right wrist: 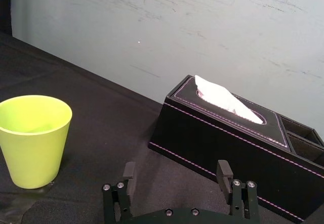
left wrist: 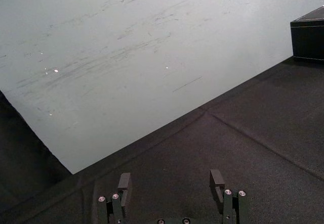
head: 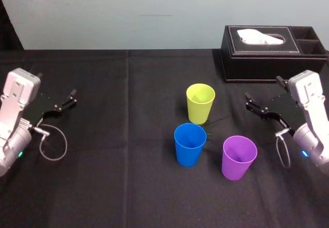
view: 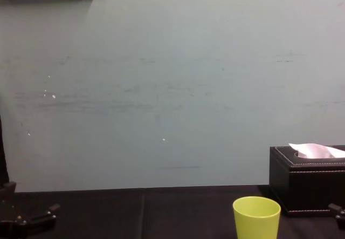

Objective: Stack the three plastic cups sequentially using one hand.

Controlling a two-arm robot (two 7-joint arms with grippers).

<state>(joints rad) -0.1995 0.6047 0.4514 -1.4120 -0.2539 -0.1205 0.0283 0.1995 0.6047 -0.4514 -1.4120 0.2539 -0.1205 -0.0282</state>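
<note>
Three plastic cups stand upright and apart on the black tablecloth, right of centre. The lime cup (head: 200,103) is farthest back, the blue cup (head: 189,144) sits in front of it, and the purple cup (head: 239,157) is to the blue one's right. The lime cup (right wrist: 32,140) also shows in the right wrist view and, as the lime cup (view: 256,218), in the chest view. My right gripper (head: 250,102) hovers open and empty to the right of the cups, its fingers (right wrist: 224,169) wide apart. My left gripper (head: 71,98) rests open and empty at the far left.
A black tissue box (head: 272,53) with a white tissue stands at the back right, behind the right gripper. It also appears as the tissue box (right wrist: 228,138) in the right wrist view. A pale wall (view: 161,88) rises behind the table. Bare tablecloth (head: 118,151) lies between the left gripper and the cups.
</note>
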